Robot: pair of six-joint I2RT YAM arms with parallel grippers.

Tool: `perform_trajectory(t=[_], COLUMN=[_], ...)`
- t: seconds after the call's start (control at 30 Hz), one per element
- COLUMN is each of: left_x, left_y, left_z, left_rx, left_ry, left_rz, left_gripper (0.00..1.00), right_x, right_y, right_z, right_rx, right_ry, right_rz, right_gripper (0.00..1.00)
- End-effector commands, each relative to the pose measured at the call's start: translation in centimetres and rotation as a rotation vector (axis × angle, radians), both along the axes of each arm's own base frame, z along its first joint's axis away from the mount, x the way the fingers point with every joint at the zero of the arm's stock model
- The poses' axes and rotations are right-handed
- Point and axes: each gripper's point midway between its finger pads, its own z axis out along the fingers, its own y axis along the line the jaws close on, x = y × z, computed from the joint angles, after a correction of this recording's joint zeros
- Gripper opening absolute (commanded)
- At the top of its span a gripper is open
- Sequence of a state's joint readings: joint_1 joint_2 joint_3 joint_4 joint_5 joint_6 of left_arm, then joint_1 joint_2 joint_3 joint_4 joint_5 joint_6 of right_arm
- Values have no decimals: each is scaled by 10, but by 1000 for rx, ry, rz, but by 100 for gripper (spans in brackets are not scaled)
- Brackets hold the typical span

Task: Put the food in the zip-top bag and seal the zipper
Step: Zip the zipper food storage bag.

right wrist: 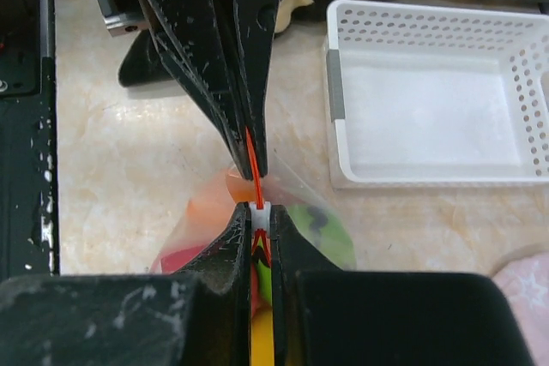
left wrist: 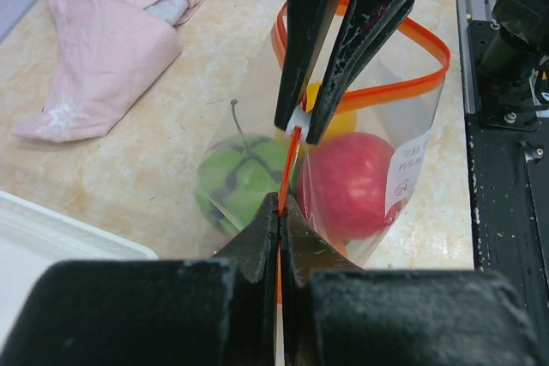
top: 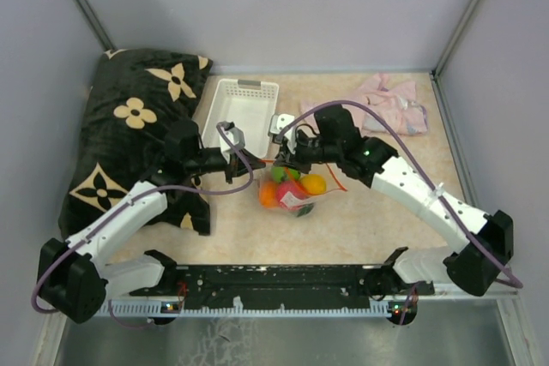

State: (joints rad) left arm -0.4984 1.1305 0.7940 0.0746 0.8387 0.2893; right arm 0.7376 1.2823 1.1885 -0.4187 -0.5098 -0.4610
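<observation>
Your left arm (top: 120,220) and right arm (top: 412,190) bend inward, meeting centrally. The left gripper (left wrist: 280,212) and right gripper (right wrist: 260,216) each pinch the zipper (left wrist: 290,156), tip to tip. The bag (top: 296,193), food (left wrist: 352,184) inside, sits just near of the basket (top: 244,109).

The clear bag (left wrist: 412,117) sits mouth-up with the toy food (top: 290,188) inside: a red apple (left wrist: 352,182), a green striped melon (left wrist: 236,179), a yellow piece (left wrist: 343,122) and an orange one (top: 268,195). Its orange-red zipper (left wrist: 429,83) is pressed shut along one stretch and loops open beyond.
</observation>
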Motion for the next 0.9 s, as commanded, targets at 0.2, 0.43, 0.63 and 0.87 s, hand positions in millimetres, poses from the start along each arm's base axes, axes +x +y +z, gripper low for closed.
perform_trajectory(t=[0.2, 0.43, 0.63, 0.87], left_x=[6, 7, 10, 16], left_y=[10, 11, 13, 15], left_z=[13, 16, 16, 14], left_rx=[-31, -44, -53, -64], left_ry=[-51, -57, -50, -36], left_rz=[79, 103, 127, 170], left_gripper=[0, 0, 0, 0], right_x=[0, -11, -16, -22], right_y=[-56, -84, -104, -126], right_z=[-4, -7, -9, -13], right_rx=[-107, -134, -158, -205], right_ry=[-33, -15, -18, 1], right_rz=[-206, -295, -362, -445], right_gripper=[0, 0, 0, 0])
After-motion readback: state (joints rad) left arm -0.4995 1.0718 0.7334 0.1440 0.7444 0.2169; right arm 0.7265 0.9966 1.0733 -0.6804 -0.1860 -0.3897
